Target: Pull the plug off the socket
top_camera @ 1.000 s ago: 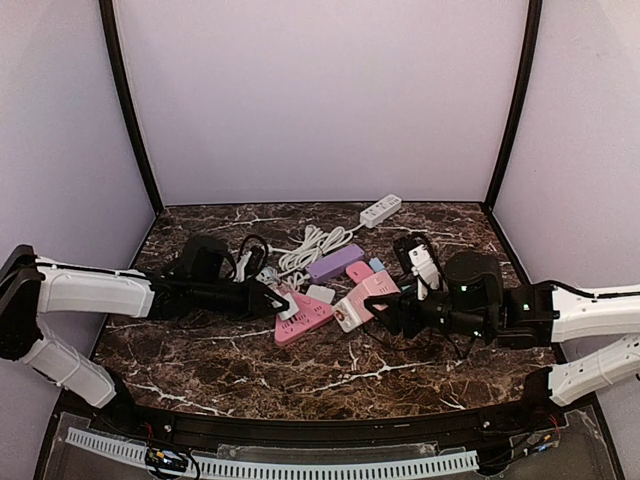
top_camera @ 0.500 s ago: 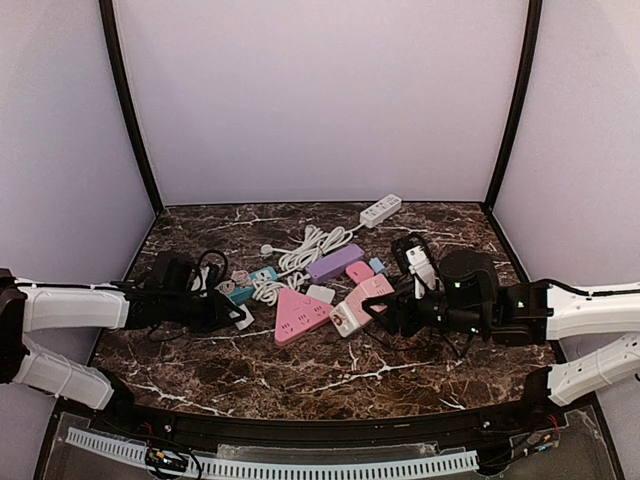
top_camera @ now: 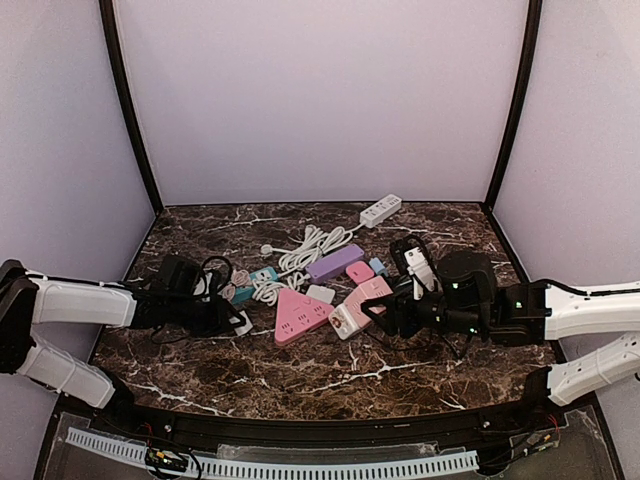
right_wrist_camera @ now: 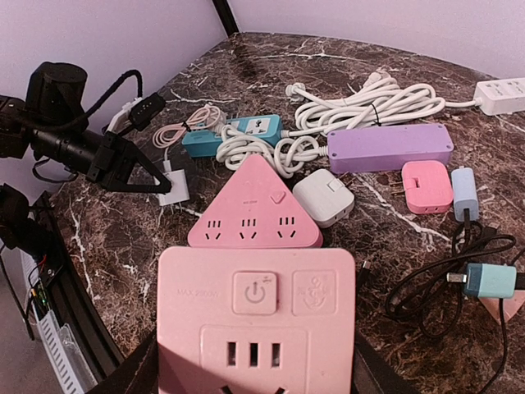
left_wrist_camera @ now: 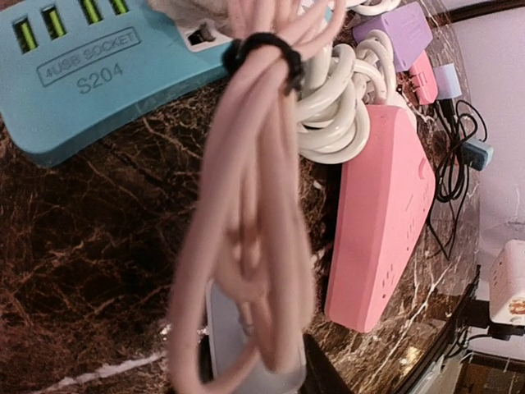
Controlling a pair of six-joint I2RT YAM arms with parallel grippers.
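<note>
Item: white plug (right_wrist_camera: pixel 174 189), pink cable (left_wrist_camera: pixel 246 213) attached, on counter (top_camera: pixel 330 375) at left tool (right_wrist_camera: pixel 156 176) tips, grip not discernible; apart from triangular socket (top_camera: pixel 300 315). Also: right tool (top_camera: pixel 368 316) clamped on square pink socket (top_camera: pixel 345 318).

Pink socket (right_wrist_camera: pixel 256 328) cut off below; pink cable (left_wrist_camera: pixel 254 213) blurred

**Dark marbled table** (top_camera: pixel 330 375). The right gripper (right_wrist_camera: pixel 256 365) clasps a pink square socket (right_wrist_camera: pixel 256 312). Just ahead of this gripper lies a pink triangular strip (right_wrist_camera: pixel 256 209), with a white cube adapter (right_wrist_camera: pixel 324 197) just beside the strip's right slope. Farther ahead are a purple strip (right_wrist_camera: pixel 390 146), a teal USB socket (right_wrist_camera: pixel 230 135) and a coiled white cable (right_wrist_camera: pixel 369 103). A small white plug (right_wrist_camera: pixel 174 187) lies at the tips of the left gripper (top_camera: pixel 228 318).
</note>
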